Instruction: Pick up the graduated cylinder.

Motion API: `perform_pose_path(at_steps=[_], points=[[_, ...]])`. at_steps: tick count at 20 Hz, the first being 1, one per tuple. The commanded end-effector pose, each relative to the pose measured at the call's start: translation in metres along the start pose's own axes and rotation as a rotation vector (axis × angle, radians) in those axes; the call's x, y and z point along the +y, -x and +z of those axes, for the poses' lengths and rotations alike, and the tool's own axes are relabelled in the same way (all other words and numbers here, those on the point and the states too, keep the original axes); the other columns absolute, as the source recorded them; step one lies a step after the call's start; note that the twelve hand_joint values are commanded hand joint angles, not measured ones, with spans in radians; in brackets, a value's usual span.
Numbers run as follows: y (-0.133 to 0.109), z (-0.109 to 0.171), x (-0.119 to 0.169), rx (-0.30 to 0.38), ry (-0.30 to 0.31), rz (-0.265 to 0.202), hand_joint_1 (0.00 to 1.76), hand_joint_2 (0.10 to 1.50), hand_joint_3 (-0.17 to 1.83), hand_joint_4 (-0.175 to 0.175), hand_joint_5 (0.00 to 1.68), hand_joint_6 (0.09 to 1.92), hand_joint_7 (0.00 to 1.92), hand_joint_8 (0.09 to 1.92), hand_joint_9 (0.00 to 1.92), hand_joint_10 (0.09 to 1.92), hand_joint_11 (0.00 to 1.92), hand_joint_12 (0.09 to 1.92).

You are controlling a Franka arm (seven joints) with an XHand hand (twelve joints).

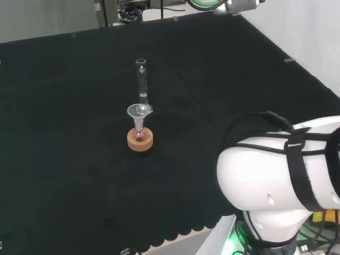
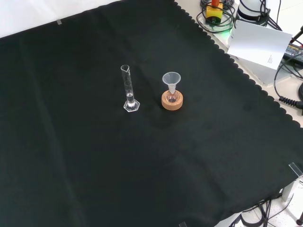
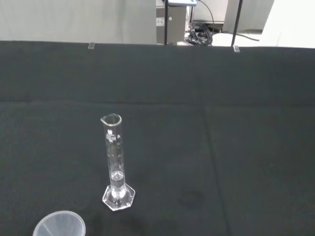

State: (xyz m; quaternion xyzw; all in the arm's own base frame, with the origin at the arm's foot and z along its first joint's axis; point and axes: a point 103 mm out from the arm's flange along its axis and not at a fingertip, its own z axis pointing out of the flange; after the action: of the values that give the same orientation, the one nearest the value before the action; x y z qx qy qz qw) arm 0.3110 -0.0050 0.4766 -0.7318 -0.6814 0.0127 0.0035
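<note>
In the head view the arm's big white link (image 1: 281,175) with its black straps and cable stands nearest, at the lower right, over the scalloped front edge of the black cloth (image 1: 79,175) that covers the counter. No part of the hand can be made out, so I cannot tell whether it is spread or closed.

Farther out on the cloth, in the same view, a cork ring (image 1: 140,140) sits flat and carries a small round flask (image 1: 139,133). A clear funnel (image 1: 138,112) stands upright in the flask's neck, its wide mouth facing up. What the flask holds cannot be told.

Just behind the funnel in the head view stands the graduated cylinder (image 1: 141,82), a tall narrow clear tube, upright on its own base, with its pouring lip at the top. It rises well above the funnel. In the front view the cylinder (image 2: 128,90) is to the left of the cork ring (image 2: 172,100) and funnel (image 2: 171,79), near them but apart, with bare cloth (image 2: 142,165) between; its six-sided foot rests flat on the cloth. Nothing touches it.

The wrist view looks at the cylinder (image 3: 115,162) from close by, printed marks running along the tube, and the rim of the funnel (image 3: 59,225) shows near it. Beyond, the cloth (image 3: 236,123) runs to the counter's far edge
</note>
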Motion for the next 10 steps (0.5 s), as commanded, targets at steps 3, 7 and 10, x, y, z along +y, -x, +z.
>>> perform_pose_path(at_steps=[3, 7, 10], points=[[0.024, 0.028, 0.008, 0.020, -0.028, 0.041, 0.00, 1.23, 0.33, -0.024, 0.22, 0.09, 0.00, 0.45, 0.10, 0.67, 0.00, 1.34], [0.035, 0.046, 0.015, 0.052, 0.041, -0.002, 0.02, 1.23, 0.32, -0.030, 0.24, 0.09, 0.03, 0.48, 0.14, 0.68, 0.01, 1.36], [0.045, 0.062, 0.029, 0.072, 0.041, -0.012, 0.09, 1.22, 0.28, -0.039, 0.30, 0.09, 0.09, 0.55, 0.24, 0.70, 0.06, 1.40]])
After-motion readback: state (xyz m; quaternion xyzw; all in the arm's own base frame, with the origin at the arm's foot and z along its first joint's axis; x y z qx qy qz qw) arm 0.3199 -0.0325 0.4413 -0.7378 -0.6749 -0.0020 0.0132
